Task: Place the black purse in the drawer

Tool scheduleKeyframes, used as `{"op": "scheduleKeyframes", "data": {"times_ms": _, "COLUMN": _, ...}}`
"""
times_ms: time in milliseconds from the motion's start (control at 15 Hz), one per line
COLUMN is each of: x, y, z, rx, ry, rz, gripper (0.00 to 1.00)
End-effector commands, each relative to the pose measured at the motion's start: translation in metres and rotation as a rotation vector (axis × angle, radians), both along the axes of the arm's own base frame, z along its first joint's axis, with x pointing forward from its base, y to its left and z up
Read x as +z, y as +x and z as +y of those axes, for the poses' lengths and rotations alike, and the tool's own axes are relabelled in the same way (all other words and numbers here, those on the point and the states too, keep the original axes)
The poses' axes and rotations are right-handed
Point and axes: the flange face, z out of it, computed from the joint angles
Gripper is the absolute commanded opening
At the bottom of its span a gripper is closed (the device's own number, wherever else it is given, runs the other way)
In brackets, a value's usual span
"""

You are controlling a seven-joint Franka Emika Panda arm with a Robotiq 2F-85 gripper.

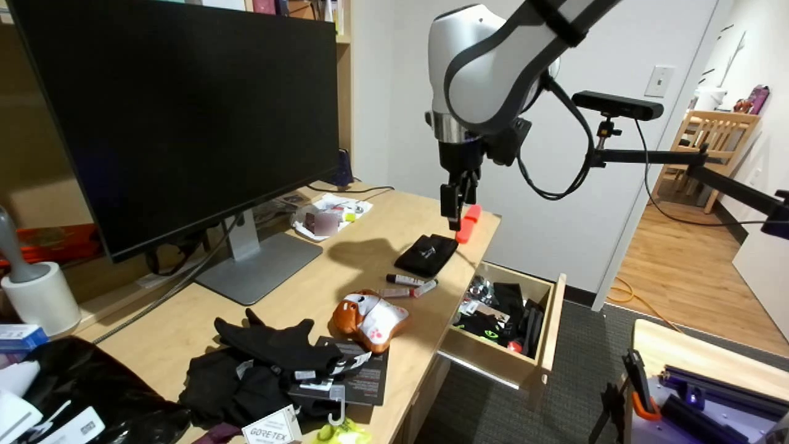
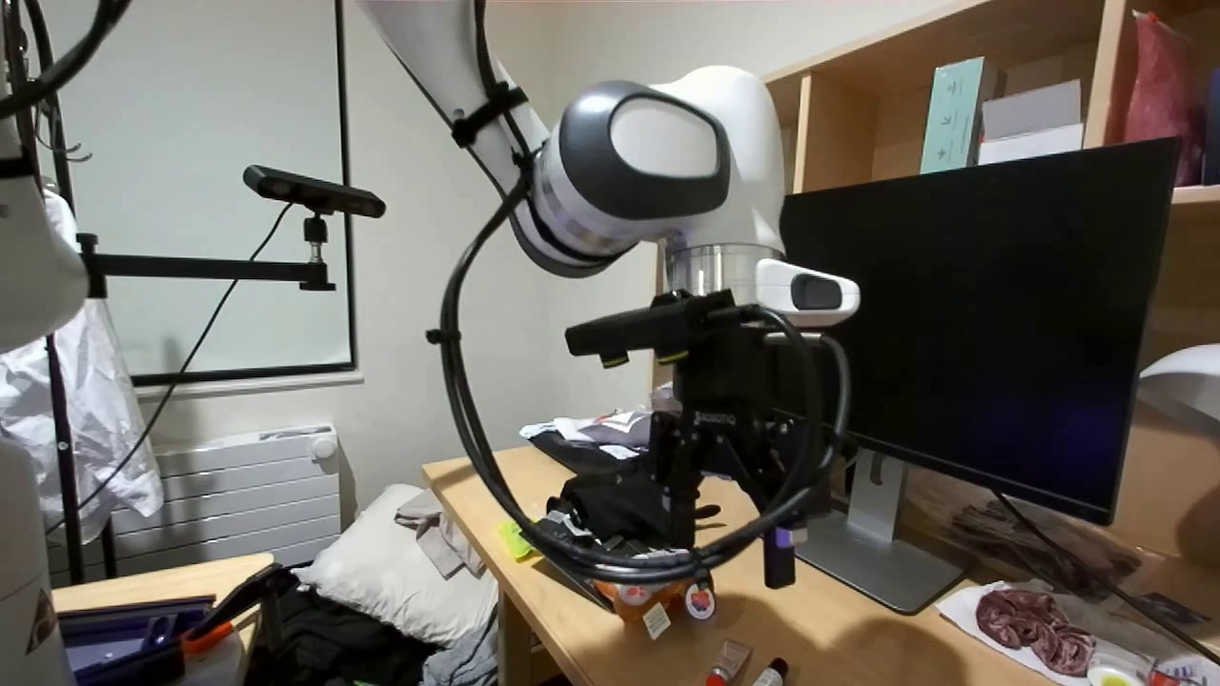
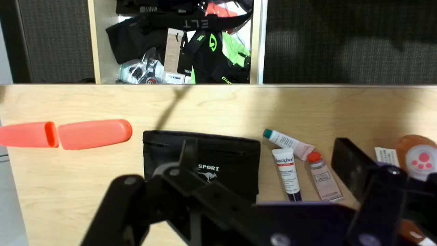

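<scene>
The black purse (image 1: 426, 256) lies flat on the desk near its edge, beside the open drawer. In the wrist view the purse (image 3: 235, 167) shows a white "SPORT" and kangaroo print, partly hidden by a gripper finger. The drawer (image 1: 550, 336) is pulled out below the desk edge and holds black gloves and packaged items; it also shows at the top of the wrist view (image 3: 255, 44). My gripper (image 1: 459, 209) points down above the desk, over the purse's side. Its fingers are wide apart and empty in the wrist view (image 3: 269, 157) and in an exterior view (image 2: 730, 557).
Small tubes (image 3: 287, 171) lie right next to the purse. A red two-part case (image 3: 95, 134) lies on its other side. A plush toy (image 1: 373, 317), black gloves (image 1: 271, 345) and a large monitor (image 1: 203, 123) on a grey stand (image 1: 262, 265) occupy the desk.
</scene>
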Motion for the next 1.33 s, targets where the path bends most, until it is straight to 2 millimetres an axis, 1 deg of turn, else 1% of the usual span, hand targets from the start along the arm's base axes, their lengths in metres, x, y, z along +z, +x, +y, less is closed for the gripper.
{"op": "scheduleKeyframes", "data": {"times_ms": 0, "x": -0.041, "y": 0.030, "z": 0.000, "rx": 0.024, "ry": -0.082, "rz": -0.010, "gripper": 1.00}}
{"op": "scheduleKeyframes", "data": {"times_ms": 67, "x": -0.055, "y": 0.035, "z": -0.001, "rx": 0.034, "ry": -0.112, "rz": -0.002, "gripper": 1.00}}
{"op": "scheduleKeyframes", "data": {"times_ms": 200, "x": -0.077, "y": 0.044, "z": -0.005, "rx": 0.048, "ry": -0.164, "rz": 0.011, "gripper": 1.00}}
{"op": "scheduleKeyframes", "data": {"times_ms": 333, "x": -0.096, "y": 0.052, "z": -0.008, "rx": 0.072, "ry": -0.216, "rz": 0.014, "gripper": 1.00}}
{"op": "scheduleKeyframes", "data": {"times_ms": 467, "x": -0.110, "y": 0.059, "z": -0.009, "rx": 0.094, "ry": -0.255, "rz": 0.012, "gripper": 1.00}}
{"op": "scheduleKeyframes", "data": {"times_ms": 667, "x": -0.128, "y": 0.068, "z": -0.006, "rx": 0.125, "ry": -0.284, "rz": -0.002, "gripper": 1.00}}
{"op": "scheduleKeyframes", "data": {"times_ms": 867, "x": -0.143, "y": 0.073, "z": 0.001, "rx": 0.147, "ry": -0.290, "rz": -0.008, "gripper": 1.00}}
{"op": "scheduleKeyframes", "data": {"times_ms": 1000, "x": -0.151, "y": 0.075, "z": 0.005, "rx": 0.155, "ry": -0.292, "rz": -0.014, "gripper": 1.00}}
{"op": "scheduleKeyframes", "data": {"times_ms": 1267, "x": -0.160, "y": 0.079, "z": 0.009, "rx": 0.175, "ry": -0.316, "rz": -0.048, "gripper": 1.00}}
